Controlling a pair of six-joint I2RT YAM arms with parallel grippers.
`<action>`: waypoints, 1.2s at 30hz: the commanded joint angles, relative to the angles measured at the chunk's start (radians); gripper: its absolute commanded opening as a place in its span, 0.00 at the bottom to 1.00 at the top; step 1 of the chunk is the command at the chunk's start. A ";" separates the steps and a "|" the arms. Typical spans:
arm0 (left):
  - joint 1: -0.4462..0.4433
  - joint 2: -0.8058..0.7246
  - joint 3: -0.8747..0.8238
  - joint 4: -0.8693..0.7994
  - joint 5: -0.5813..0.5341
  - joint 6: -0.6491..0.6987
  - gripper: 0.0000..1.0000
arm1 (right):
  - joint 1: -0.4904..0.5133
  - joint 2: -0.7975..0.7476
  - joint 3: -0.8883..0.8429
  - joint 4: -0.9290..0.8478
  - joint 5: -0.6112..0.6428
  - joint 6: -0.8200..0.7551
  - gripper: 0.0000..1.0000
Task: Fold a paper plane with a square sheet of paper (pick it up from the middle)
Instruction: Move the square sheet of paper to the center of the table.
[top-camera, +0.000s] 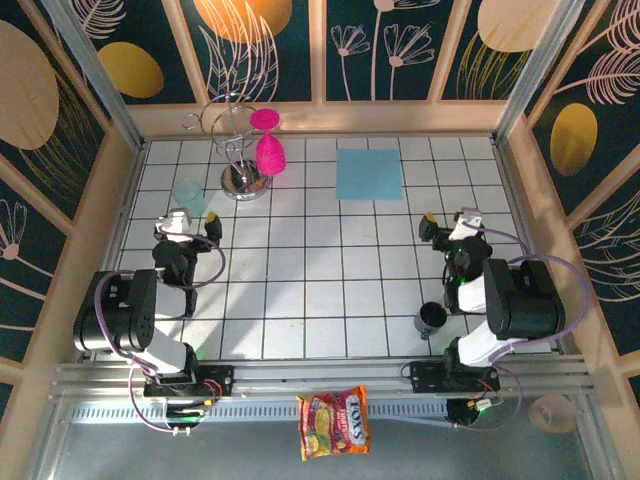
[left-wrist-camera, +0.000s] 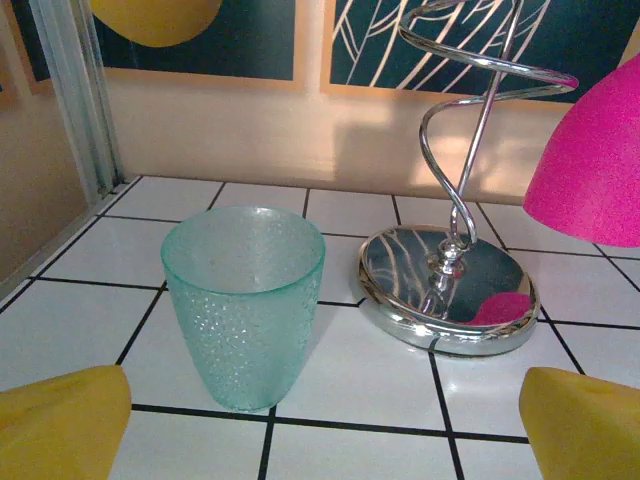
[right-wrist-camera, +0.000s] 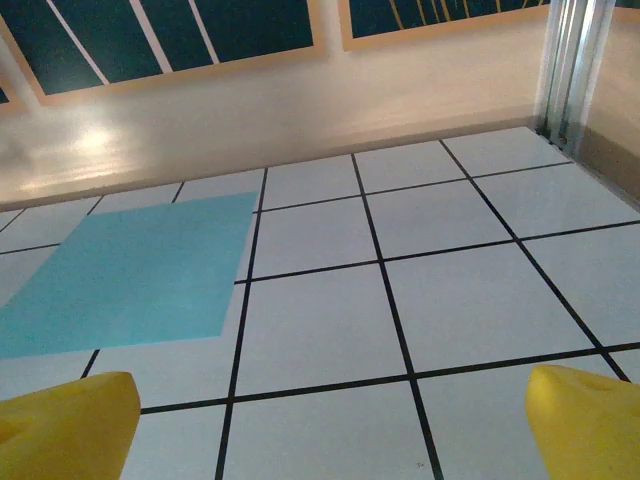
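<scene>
**Both Claws Open, Paper Flat and Far Off**

Closest to me, a snack bag (top-camera: 334, 421) lies on the gray ledge (top-camera: 250, 450) below my arms. A black cup (top-camera: 431, 318) stands on the white counter (top-camera: 300, 300), just beside my right arm.

My left claw (top-camera: 190, 222) is wide open and holds nothing. Its yellow fingers (left-wrist-camera: 60, 425) are far apart, low over the tiles. Right in front of it stands a teal cup (left-wrist-camera: 245, 300), upright. Just past the cup, a bit to the right, is a shiny stand (left-wrist-camera: 450, 290) with a round base. A pink goblet hangs on it.

My right claw (top-camera: 449, 220) is wide open too, with nothing in it. Its yellow fingers (right-wrist-camera: 590, 425) are over bare tiles.

The paper (top-camera: 369, 173) is a blue square. It lies flat on the counter, ahead of my right claw and a little to the left, well apart from it. It is near the back wall (top-camera: 320, 118), to the right of the stand.
</scene>
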 joint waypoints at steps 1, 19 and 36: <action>-0.004 0.003 0.004 0.025 0.002 0.012 0.99 | -0.007 0.004 0.016 0.008 -0.006 -0.018 0.99; -0.003 0.003 0.010 0.016 -0.020 0.004 0.99 | -0.006 0.004 0.016 0.007 -0.006 -0.018 0.99; -0.003 -0.023 -0.091 0.186 -0.070 -0.018 0.99 | -0.002 -0.051 0.041 -0.080 -0.018 -0.029 0.99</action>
